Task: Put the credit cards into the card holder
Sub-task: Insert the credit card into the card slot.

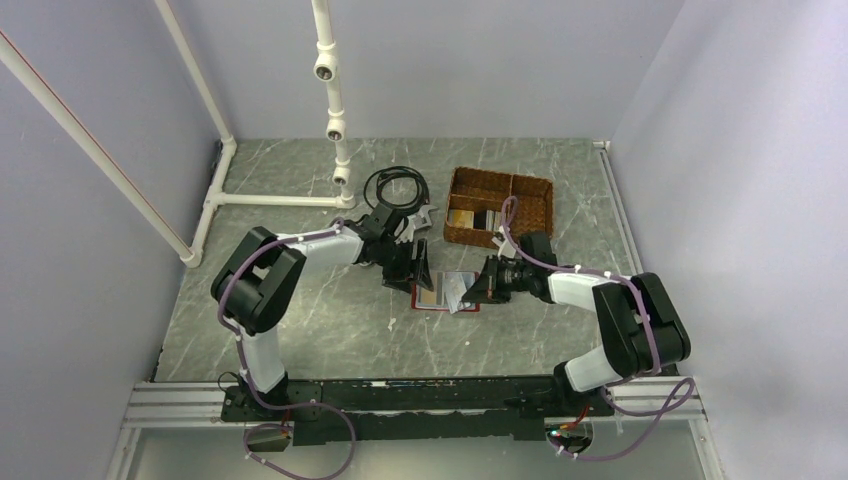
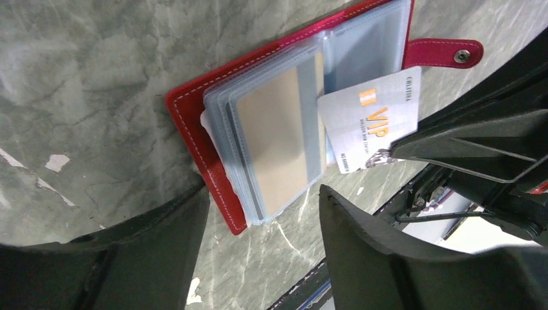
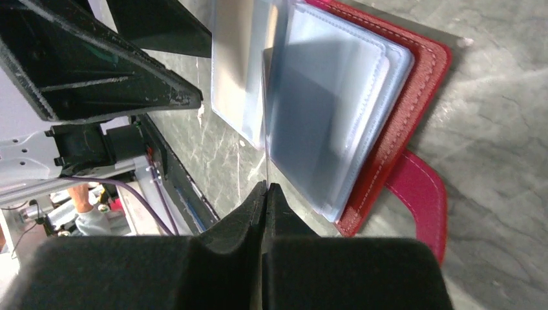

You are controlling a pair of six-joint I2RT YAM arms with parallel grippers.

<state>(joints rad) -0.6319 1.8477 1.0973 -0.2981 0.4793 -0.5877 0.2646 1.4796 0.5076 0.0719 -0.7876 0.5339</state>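
The dark-red card holder lies open on the table, its clear sleeves fanned out, with a tan card in one sleeve and its snap tab to the side. My right gripper is shut on a white VIP card, whose far edge meets the sleeves. In the right wrist view that card shows edge-on above my shut gripper, next to the holder. My left gripper is open and empty, straddling the holder's near corner.
A brown wicker divided basket stands behind the holder with more cards in it. A black coiled cable and white pipes are at the back left. Walls close in on both sides.
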